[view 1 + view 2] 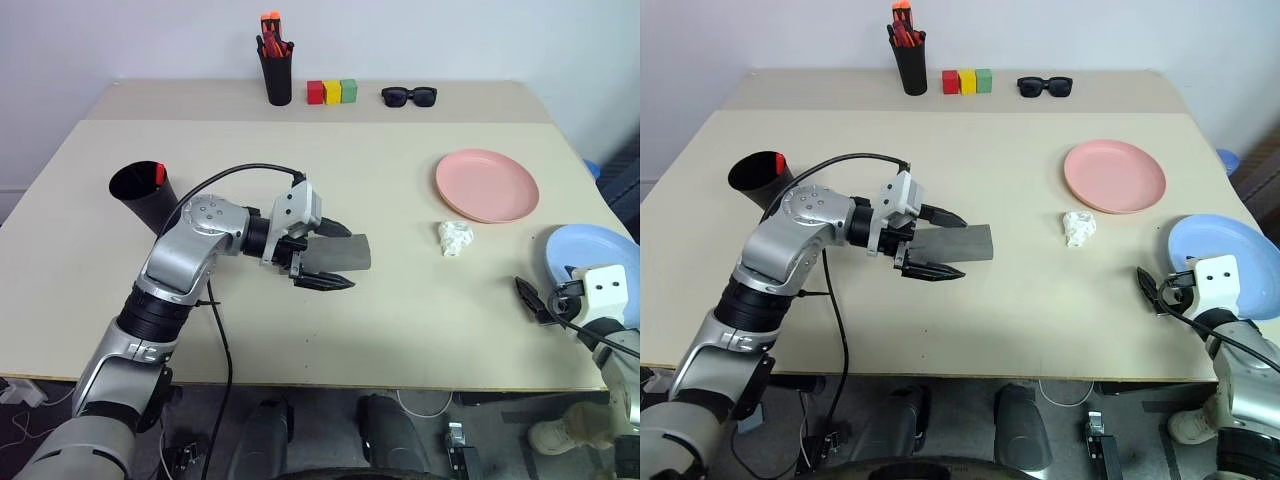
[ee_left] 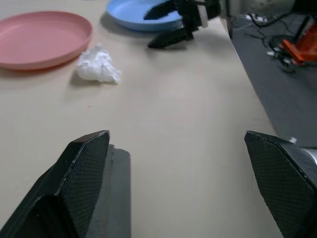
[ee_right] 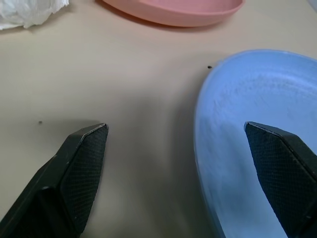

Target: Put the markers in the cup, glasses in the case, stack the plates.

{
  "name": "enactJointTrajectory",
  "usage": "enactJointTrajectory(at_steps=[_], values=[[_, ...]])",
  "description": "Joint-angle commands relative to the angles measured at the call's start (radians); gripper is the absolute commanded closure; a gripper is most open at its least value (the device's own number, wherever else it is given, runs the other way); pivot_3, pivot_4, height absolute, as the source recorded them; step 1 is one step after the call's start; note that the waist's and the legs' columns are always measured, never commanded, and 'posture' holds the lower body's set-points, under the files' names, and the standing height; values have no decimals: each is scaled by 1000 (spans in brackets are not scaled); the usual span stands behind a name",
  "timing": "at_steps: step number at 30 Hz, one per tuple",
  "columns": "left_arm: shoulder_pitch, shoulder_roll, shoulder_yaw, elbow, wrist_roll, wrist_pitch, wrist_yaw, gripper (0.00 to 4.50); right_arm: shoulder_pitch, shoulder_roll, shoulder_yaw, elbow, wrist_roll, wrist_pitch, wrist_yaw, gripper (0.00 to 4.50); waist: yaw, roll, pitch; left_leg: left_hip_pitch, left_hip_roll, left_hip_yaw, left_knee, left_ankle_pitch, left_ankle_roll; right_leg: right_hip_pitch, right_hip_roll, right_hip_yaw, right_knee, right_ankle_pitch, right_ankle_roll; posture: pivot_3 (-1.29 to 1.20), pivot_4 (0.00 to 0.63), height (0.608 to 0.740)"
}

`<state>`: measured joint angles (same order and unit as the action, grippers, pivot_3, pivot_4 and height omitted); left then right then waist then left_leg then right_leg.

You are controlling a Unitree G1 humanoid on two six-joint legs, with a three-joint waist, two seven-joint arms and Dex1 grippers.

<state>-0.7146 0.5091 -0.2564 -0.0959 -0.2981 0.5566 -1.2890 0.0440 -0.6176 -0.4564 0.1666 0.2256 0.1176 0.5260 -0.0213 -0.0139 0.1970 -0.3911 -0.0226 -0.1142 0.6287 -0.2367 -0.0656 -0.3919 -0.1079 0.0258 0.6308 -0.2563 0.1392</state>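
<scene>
The grey case (image 1: 352, 254) lies shut on the table between the fingers of my left gripper (image 1: 346, 258), which is open and straddles it. In the left wrist view the case (image 2: 113, 198) lies against one finger. The black cup (image 1: 140, 194) stands tilted at the left, and a marker's red end (image 1: 160, 175) shows at its rim. The pink plate (image 1: 487, 185) lies at the right. The blue plate (image 1: 588, 252) sits by the right edge. My right gripper (image 1: 535, 300) is open beside it, its fingers either side of the plate's rim (image 3: 203, 148). The glasses are at the back of the table.
A crumpled white paper (image 1: 455, 237) lies between the case and the plates. Along the back stand a black holder of orange-capped markers (image 1: 276, 72), three coloured blocks (image 1: 332, 92) and black sunglasses (image 1: 409, 96). The table's front edge (image 1: 400, 385) runs close to my right gripper.
</scene>
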Motion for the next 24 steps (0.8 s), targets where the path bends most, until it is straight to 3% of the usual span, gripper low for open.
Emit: enactJointTrajectory(at_steps=[1,4,10,17,24], values=[[-12,23,5,-46,-34,-22,-31,16,-21,-11,4,41,-5,-3,-11,247,1,0,0,0,0,0,0,0,0,0,0,0,0,0,0,0,150,740],[-11,32,2,-51,-40,-25,-35,0,-29,-14,7,55,-9,-3,-7,1327,3,0,0,0,0,0,0,0,0,1,0,0,0,0,0,0,150,740],[-7,37,2,-61,-50,-21,-33,0,-40,-18,14,36,-20,-2,-24,4456,4,0,0,0,0,0,1,0,0,1,0,0,0,0,0,0,150,740],[3,37,4,-68,-59,-15,-14,0,-104,-45,37,-16,-89,-67,-87,4490,0,0,0,0,0,0,0,0,0,0,0,0,0,0,0,0,150,740],[15,36,7,-71,-58,-13,18,0,-353,-65,149,18,-146,-149,-84,4490,-13,2,1,0,0,0,0,0,0,-1,0,0,0,0,0,0,150,740]])
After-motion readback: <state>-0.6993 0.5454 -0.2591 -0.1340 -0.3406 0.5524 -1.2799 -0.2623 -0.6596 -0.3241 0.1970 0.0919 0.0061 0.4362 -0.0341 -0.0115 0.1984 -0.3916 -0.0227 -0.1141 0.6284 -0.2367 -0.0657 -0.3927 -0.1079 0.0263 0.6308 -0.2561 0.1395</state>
